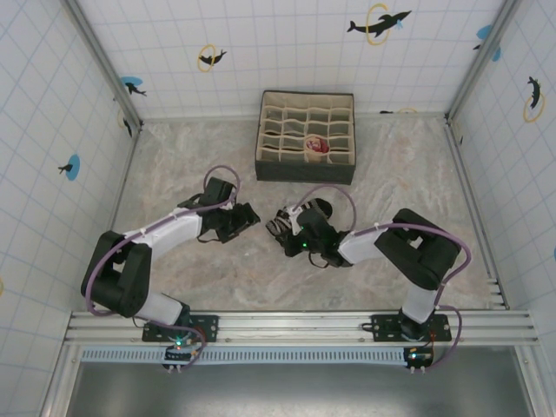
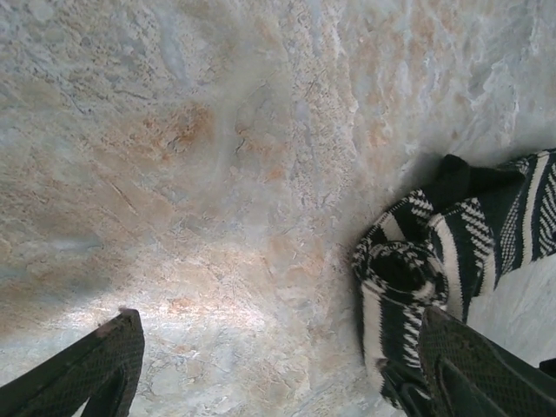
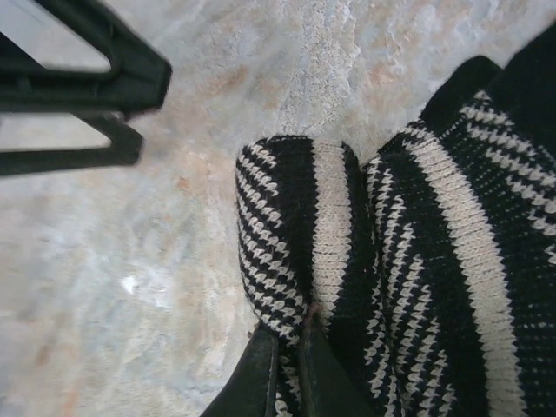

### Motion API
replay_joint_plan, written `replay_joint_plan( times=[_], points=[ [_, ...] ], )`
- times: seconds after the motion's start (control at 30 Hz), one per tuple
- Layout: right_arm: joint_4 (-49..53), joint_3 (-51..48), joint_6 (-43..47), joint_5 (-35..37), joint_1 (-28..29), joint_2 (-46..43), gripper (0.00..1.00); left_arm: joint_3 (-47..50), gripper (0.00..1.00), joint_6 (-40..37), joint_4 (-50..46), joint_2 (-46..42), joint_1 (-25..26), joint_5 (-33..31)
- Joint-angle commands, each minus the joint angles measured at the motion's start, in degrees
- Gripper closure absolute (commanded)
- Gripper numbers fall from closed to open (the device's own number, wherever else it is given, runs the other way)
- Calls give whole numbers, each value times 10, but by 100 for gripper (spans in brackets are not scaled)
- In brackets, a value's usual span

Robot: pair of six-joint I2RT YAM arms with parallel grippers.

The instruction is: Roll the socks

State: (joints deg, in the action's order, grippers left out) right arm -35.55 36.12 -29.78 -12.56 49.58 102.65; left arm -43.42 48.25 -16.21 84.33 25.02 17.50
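Observation:
The black-white-grey striped sock [image 1: 294, 222] lies partly rolled mid-table, its rolled end [image 2: 401, 276] toward my left arm. My right gripper [image 3: 291, 352] is shut on a pinch of the striped sock [image 3: 313, 226] at the roll's edge; from above it [image 1: 288, 231] sits over the sock. My left gripper [image 2: 282, 373] is open wide just left of the sock, bare table between its fingers. Its right finger [image 2: 478, 365] overlaps the roll's near edge and its left finger [image 2: 91, 369] is over the table. From above it [image 1: 249, 217] points at the sock. A reddish rolled bundle [image 1: 318, 148] sits in one compartment of the box.
The beige gridded organiser box [image 1: 306, 167] stands at the back centre, behind both grippers. The left gripper's dark fingers [image 3: 95, 82] show at the right wrist view's top left. Tiled walls close in the marbled table [image 1: 191, 156] on three sides.

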Motion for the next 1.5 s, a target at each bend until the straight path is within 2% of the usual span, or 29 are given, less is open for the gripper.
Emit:
replay_joint_plan(
  times=[0.0, 0.17, 0.37, 0.63, 0.97, 1.03, 1.13, 1.3, 1.37, 1.47],
  points=[
    [-26, -40, -103, -133, -21, 32, 100, 16, 21, 11, 34, -9, -1, 19],
    [-64, -40, -180, -185, -53, 47, 100, 23, 28, 6, 75, -12, 20, 23],
    [-58, -15, -250, -234, -78, 77, 100, 17, 37, 4, 116, 13, 52, 33],
    [-73, -19, -283, -240, -85, 89, 100, 12, 50, 13, 150, 50, 80, 34],
    [-92, -27, -297, -242, -94, 95, 100, 13, 54, 32, 164, 82, 101, 32],
    [-100, -28, -303, -244, -95, 97, 100, 15, 57, 38, 165, 89, 103, 31],
    [-119, -32, -314, -246, -99, 100, 100, 16, 64, 46, 165, 102, 104, 28],
    [-120, -32, -312, -248, -99, 95, 100, -1, 93, 51, 134, 126, 104, 14],
    [-119, -31, -304, -252, -99, 87, 94, -18, 100, 46, 107, 136, 104, 8],
    [-65, -16, -262, -244, -94, 64, 82, -38, 100, 38, 76, 140, 104, 3]
  ],
)
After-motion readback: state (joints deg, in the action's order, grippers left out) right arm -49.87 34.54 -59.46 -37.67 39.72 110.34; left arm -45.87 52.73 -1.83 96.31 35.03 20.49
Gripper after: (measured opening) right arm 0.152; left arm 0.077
